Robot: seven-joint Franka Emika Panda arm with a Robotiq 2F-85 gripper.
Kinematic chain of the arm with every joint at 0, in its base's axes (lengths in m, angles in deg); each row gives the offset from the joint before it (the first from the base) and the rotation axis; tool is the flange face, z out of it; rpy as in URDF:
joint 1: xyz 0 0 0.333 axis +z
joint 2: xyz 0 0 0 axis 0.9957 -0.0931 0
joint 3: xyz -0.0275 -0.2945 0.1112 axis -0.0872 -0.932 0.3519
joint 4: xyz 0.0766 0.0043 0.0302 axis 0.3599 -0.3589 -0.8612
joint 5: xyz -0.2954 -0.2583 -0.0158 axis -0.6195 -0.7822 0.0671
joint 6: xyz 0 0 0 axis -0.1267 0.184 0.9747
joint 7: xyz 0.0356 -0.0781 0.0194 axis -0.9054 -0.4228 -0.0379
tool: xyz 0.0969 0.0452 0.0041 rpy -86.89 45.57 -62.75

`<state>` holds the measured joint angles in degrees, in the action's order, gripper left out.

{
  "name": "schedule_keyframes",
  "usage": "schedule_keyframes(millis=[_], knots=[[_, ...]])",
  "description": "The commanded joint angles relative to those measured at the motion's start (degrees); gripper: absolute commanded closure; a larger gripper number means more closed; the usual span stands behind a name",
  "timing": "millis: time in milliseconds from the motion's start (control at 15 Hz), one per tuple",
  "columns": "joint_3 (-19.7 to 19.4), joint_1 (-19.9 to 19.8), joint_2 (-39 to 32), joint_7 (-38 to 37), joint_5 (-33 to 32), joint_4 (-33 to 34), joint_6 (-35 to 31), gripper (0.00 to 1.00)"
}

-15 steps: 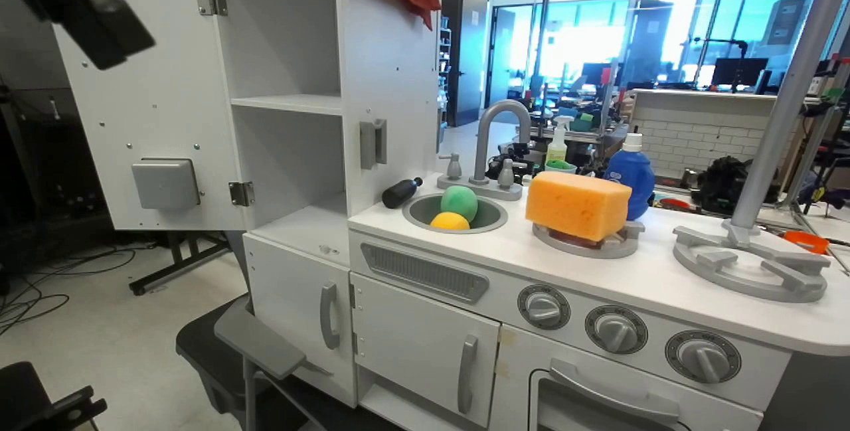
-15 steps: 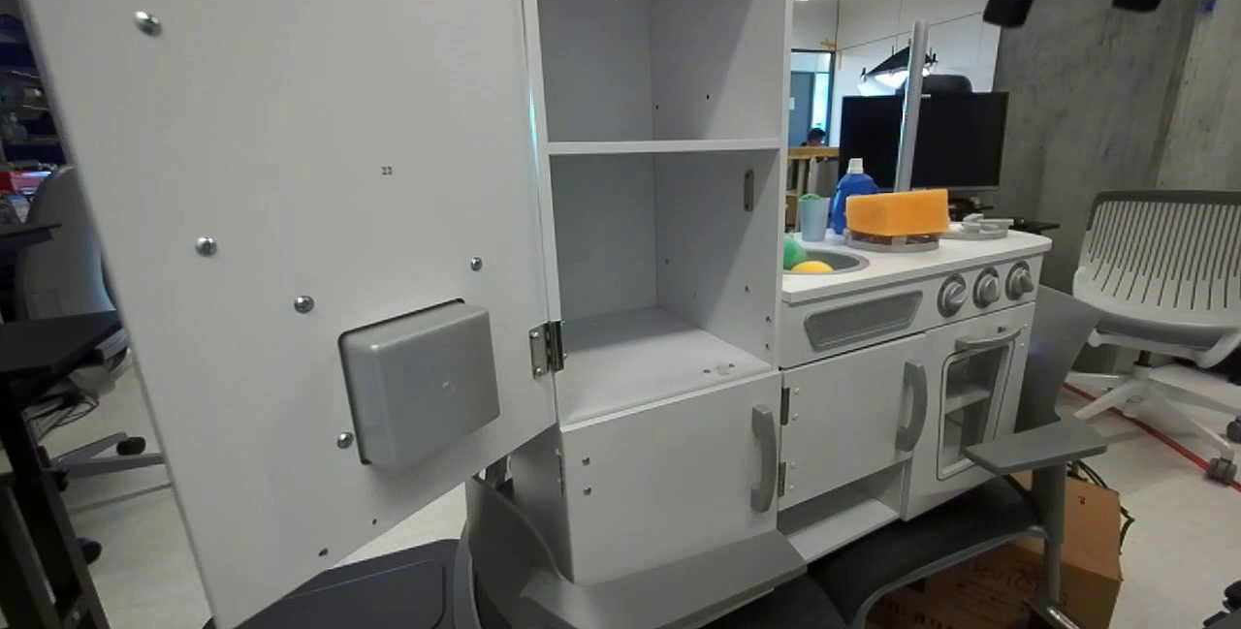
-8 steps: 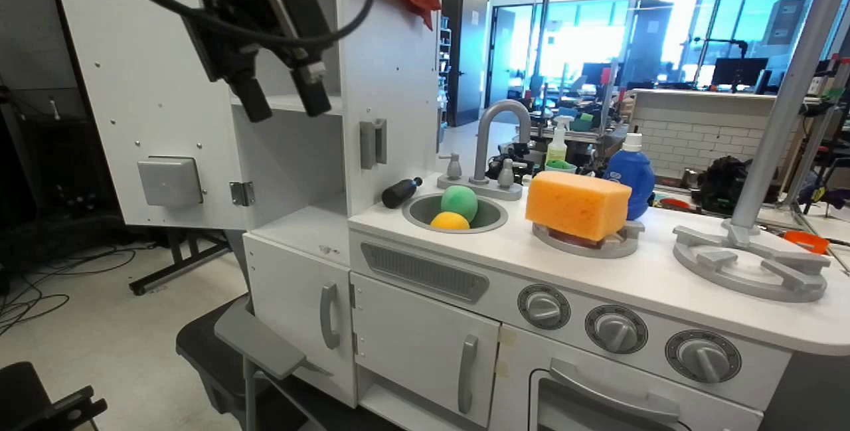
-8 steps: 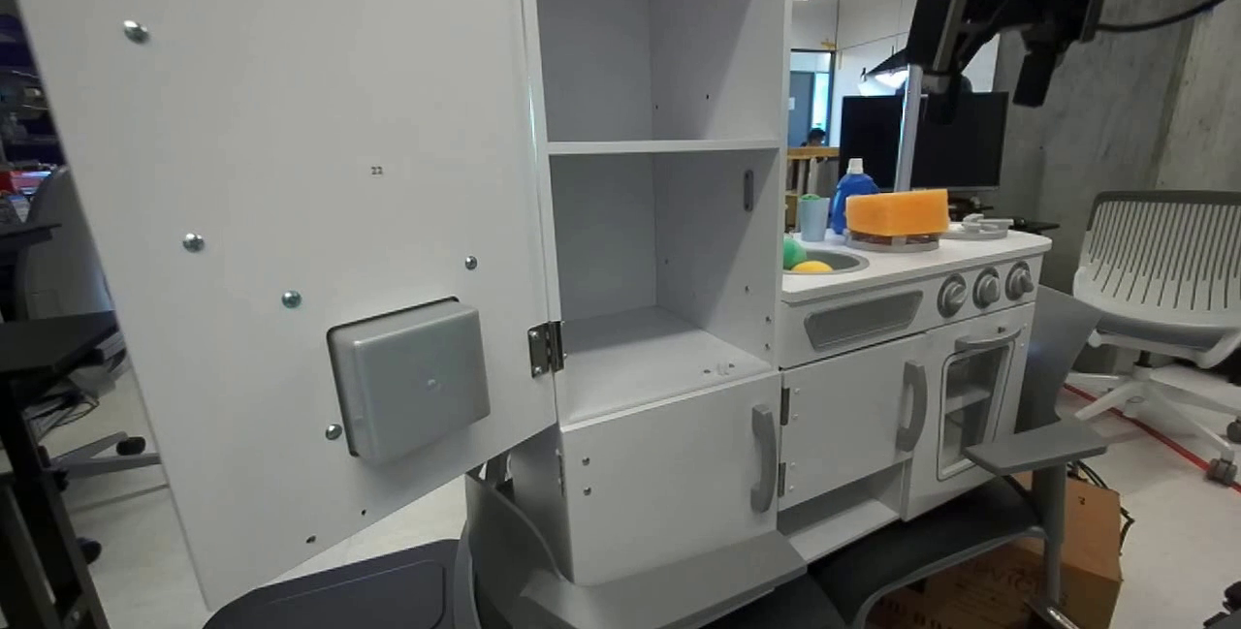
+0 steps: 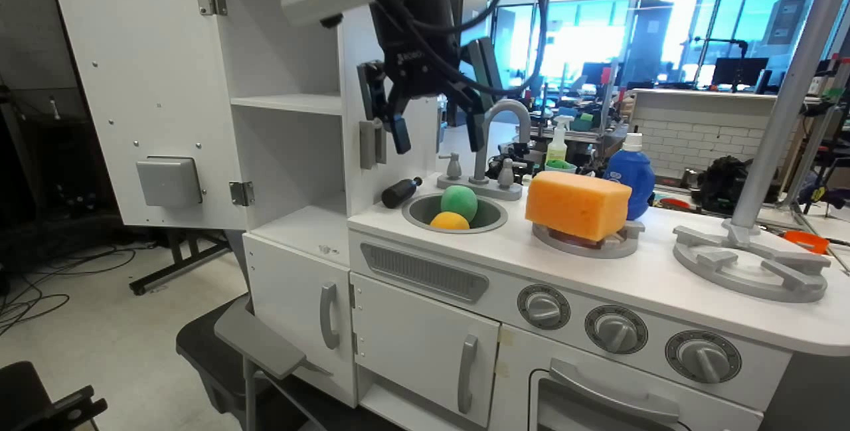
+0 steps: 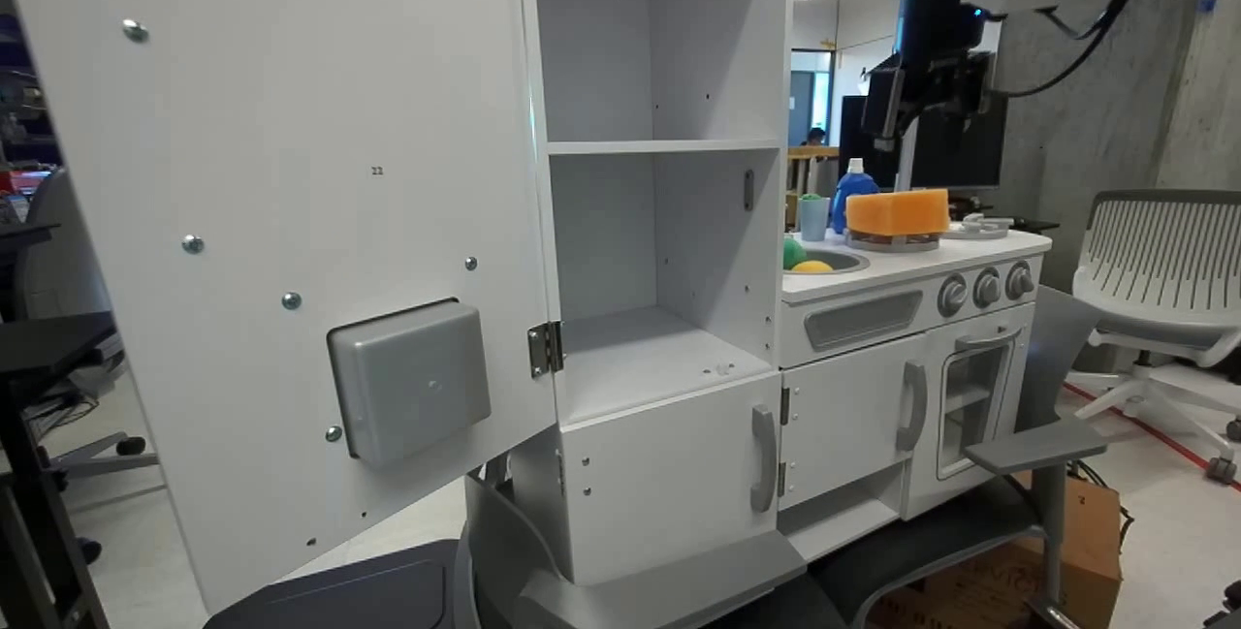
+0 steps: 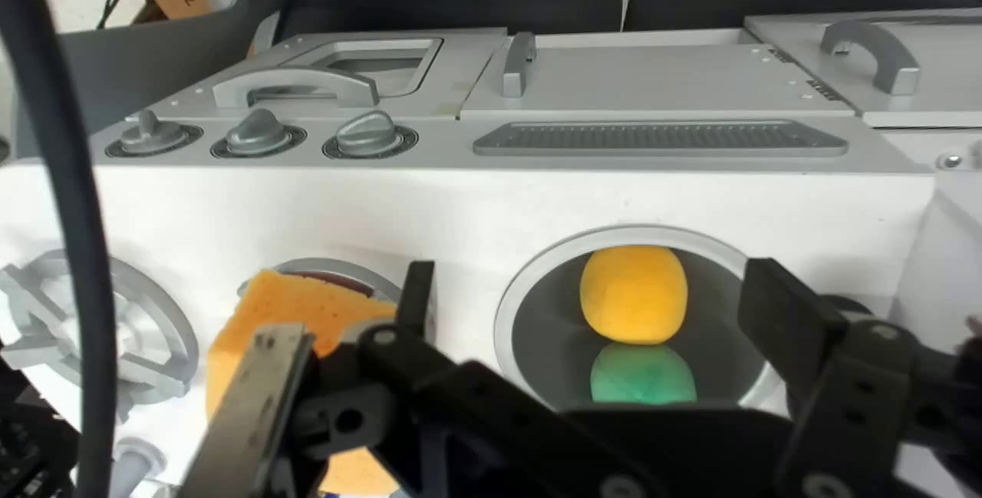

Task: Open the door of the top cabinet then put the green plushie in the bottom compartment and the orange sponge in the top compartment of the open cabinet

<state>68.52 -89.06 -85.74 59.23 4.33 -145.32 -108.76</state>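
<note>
The gripper (image 5: 438,133), jaws spread wide, hangs above the counter (image 5: 654,245); at left, the door (image 5: 153,99) of the cabinet (image 5: 364,192) stands open.
The plushie (image 5: 459,201) sits in the sink (image 5: 498,218), just beyond a yellow ball (image 5: 450,221). The sponge (image 5: 578,205) rests on a burner (image 5: 584,252) to the right in both exterior views, with the gripper apart from both.

Top cabinet (image 6: 669,146) and door (image 6: 281,173), white; dispenser panel (image 6: 412,382), grey; plushie (image 5: 462,199), green; ball (image 7: 634,295), yellow; sponge (image 5: 576,205), orange; gripper (image 5: 439,139), black; bottle (image 5: 629,178), blue.
</note>
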Motion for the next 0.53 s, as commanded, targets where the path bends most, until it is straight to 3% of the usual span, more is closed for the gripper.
schedule_keyframes(millis=[0, 467], knots=[[-0.43, 0.89, -13.58, 5.34, 3.57, 14.44, 0.98, 0.00], [2.47, 0.52, -32.33, 9.04, 11.29, 36.46, 2.62, 0.00]])
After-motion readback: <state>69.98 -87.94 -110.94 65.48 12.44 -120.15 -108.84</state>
